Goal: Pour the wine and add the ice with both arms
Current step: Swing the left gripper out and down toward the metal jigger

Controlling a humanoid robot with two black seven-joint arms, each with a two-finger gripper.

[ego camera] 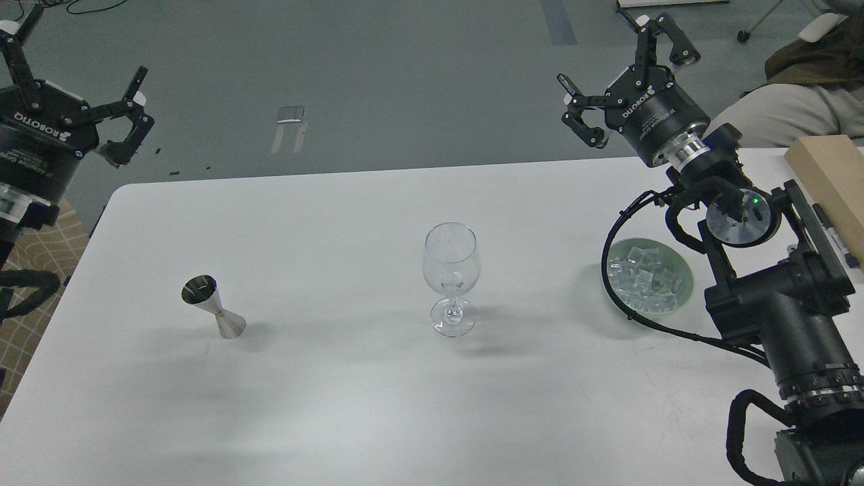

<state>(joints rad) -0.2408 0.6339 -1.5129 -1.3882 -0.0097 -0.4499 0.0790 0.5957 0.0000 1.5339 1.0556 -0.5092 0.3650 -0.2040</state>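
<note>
Nearest the viewer, the white counter [337,405] lies bare along its front edge. A little further in stand three things in a row. To the left is a small steel hourglass-shaped measuring jigger [214,307], upright with its open cup facing up. In the middle is a clear stemmed wine glass [451,278], upright and, so far as can be told, empty. To the right is a pale green shallow bowl [682,291] holding the ice [641,275], a pile of small clear cubes; a black cable from the right arm [790,317] crosses in front of the bowl's near rim. All three stand well apart from one another.

At the counter's far right edge rests a light wooden block [827,169], with a dark pen-like thing beside it. Beyond that a seated person's legs show.

Furthest back, both sets of jaws hang above the counter's far edge. The left gripper [81,88] is up at the left, its jaws spread wide and holding nothing. The right gripper [624,67] is beyond the bowl, its jaws also spread wide and empty.

By the look of it, neither step has begun: no wine in the glass, no ice moved. The next move likely calls for the left arm [27,148] to drop to the jigger and close round its narrow waist, keeping it level, while the right stays still above and beyond the bowl.
</note>
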